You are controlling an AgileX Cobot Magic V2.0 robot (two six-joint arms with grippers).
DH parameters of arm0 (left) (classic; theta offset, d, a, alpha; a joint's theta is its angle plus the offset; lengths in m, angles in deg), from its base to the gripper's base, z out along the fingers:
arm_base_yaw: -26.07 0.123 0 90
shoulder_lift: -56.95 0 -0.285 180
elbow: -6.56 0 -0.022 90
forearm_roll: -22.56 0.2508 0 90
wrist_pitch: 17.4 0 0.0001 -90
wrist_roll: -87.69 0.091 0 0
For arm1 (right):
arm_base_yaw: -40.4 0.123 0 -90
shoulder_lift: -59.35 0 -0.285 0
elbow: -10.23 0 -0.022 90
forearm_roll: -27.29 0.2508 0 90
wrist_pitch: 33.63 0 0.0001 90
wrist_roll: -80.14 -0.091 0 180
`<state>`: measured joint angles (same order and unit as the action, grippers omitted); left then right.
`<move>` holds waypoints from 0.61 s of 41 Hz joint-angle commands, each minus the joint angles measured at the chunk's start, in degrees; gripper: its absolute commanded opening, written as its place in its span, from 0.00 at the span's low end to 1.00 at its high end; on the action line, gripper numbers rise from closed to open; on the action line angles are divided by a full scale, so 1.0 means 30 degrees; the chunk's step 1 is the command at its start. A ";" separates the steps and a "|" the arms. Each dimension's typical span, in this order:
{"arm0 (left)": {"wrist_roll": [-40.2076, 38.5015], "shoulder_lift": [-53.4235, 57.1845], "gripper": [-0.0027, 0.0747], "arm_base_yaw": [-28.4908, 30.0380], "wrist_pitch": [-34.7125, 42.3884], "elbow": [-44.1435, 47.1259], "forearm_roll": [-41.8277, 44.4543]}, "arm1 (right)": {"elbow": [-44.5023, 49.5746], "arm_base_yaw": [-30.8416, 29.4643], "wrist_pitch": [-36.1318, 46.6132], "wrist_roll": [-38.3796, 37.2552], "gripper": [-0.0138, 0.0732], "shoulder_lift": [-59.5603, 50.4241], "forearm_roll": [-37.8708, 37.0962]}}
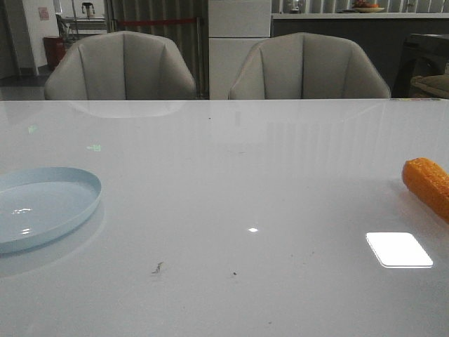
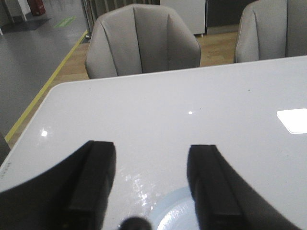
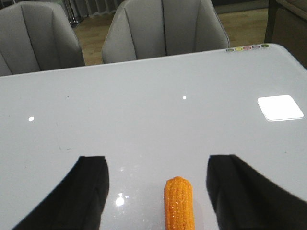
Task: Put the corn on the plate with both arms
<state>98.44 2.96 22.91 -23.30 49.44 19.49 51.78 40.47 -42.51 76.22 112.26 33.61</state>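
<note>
On the table's right edge lies the corn, well apart from the plate at left; the right gripper, spread wide and empty, should descend squarely astride the cob.

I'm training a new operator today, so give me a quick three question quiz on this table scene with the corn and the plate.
1. True or false: the corn already lies on the plate.
2. In the front view, the plate sits at which table edge: A left, B right, C far?
3. Fill in: the right claw is ____, with nothing between its fingers.

Key: 1 false, it lies on the table. 2 A. 3 open.
</note>
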 commanded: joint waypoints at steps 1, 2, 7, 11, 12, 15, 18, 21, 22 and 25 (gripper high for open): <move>-0.0193 -0.0838 0.66 -0.0014 0.1590 -0.0703 -0.0125 | -0.0728 -0.0105 0.1508 0.0017 0.81 0.0621 -0.0219; -0.0193 -0.1199 0.65 -0.0014 0.1522 -0.0703 -0.0263 | -0.0728 -0.0105 0.1508 0.0017 0.81 0.0775 -0.0219; -0.0193 -0.2689 0.60 0.0104 0.1075 -0.0904 -0.0452 | -0.0728 -0.0105 0.1072 0.0017 0.81 0.1590 -0.0201; -0.0193 -0.4150 0.60 0.0889 -0.1219 -0.1979 -0.1897 | -0.0728 -0.0105 0.0622 0.0017 0.81 0.1844 -0.0201; -0.0193 -0.4507 0.60 0.1132 -0.1911 -0.2377 -0.2409 | -0.0728 -0.0105 0.0505 0.0017 0.81 0.1871 -0.0201; -0.0193 -0.5805 0.60 0.1915 -0.3495 -0.3491 -0.3221 | -0.0728 -0.0105 0.0300 0.0017 0.81 0.1896 -0.0201; -0.0193 -0.7303 0.60 0.2516 -0.5529 -0.4875 -0.3216 | -0.0728 -0.0105 0.0220 0.0017 0.81 0.1896 -0.0201; -0.0193 -0.8747 0.60 0.2726 -0.7720 -0.6445 -0.3176 | -0.0728 -0.0105 0.0220 0.0017 0.81 0.1896 -0.0201; -0.0193 -0.9375 0.60 0.2743 -0.8345 -0.7071 -0.3140 | -0.0728 -0.0105 0.0220 0.0017 0.81 0.1896 -0.0201; -0.0193 -1.1066 0.60 0.2743 -1.0331 -0.8719 -0.3095 | -0.0728 -0.0105 0.0220 0.0017 0.81 0.1896 -0.0201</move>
<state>98.44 -26.75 30.99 -50.32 29.84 11.18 51.78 40.47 -45.69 76.22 118.37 33.61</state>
